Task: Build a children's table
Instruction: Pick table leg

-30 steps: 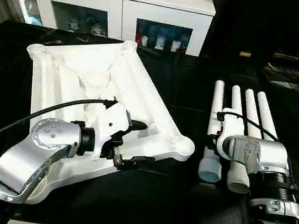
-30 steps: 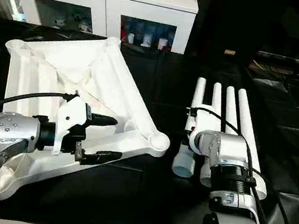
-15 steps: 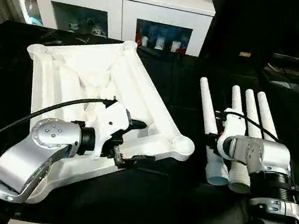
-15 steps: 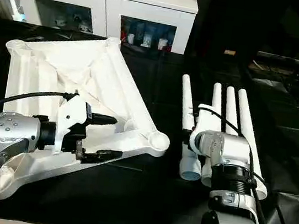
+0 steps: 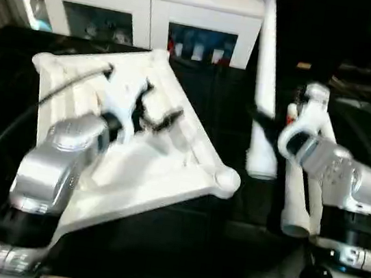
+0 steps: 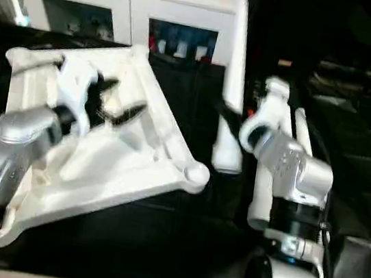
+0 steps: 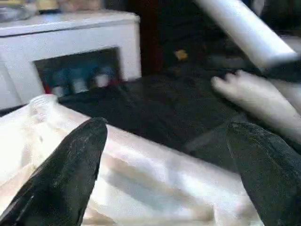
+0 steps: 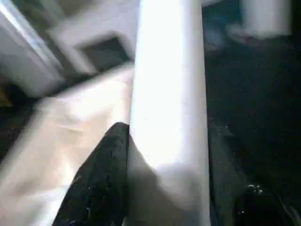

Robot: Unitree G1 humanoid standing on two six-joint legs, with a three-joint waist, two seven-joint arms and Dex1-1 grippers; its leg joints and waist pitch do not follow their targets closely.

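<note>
Right pincer point(image 5: 266, 116) clamped on one leg point(image 5: 266, 74), gripped low on the shaft; black finger point(image 8: 101, 179) pressed to the tube in the wrist view. Leg lifted off the counter point(image 5: 177, 248), near upright, long axis vertical with a slight lean. Wide open end down, hanging just beside and above the near corner socket point(image 5: 227, 179); narrow tip up, in front of the white cabinet point(image 5: 148, 9).

Left pincer point(image 5: 159, 116) spread apart, empty, poised over the top point(image 5: 139, 174). Both fingers point(image 7: 66, 174) wide in the wrist view, ribbed underside between and below them.

Top lying underside up on the counter, long axis running diagonally from the far-left corner to the near-right socket. Remaining legs point(image 5: 297, 203) lying beside the right arm, long axes roughly away from the robot, wide ends near; count unclear, probably three.

Risks:
- Wide end down looks wrong for a tapered leg going into a round socket; may need flipping, though which end mates is hard to tell from here.
- Grip low on a long tube: top-heavy, prone to swing or slip through the fingers.
- Top unheld: a push on the socket could slide or tip it.
- Swinging leg could knock the legs on the counter and roll them.
</note>
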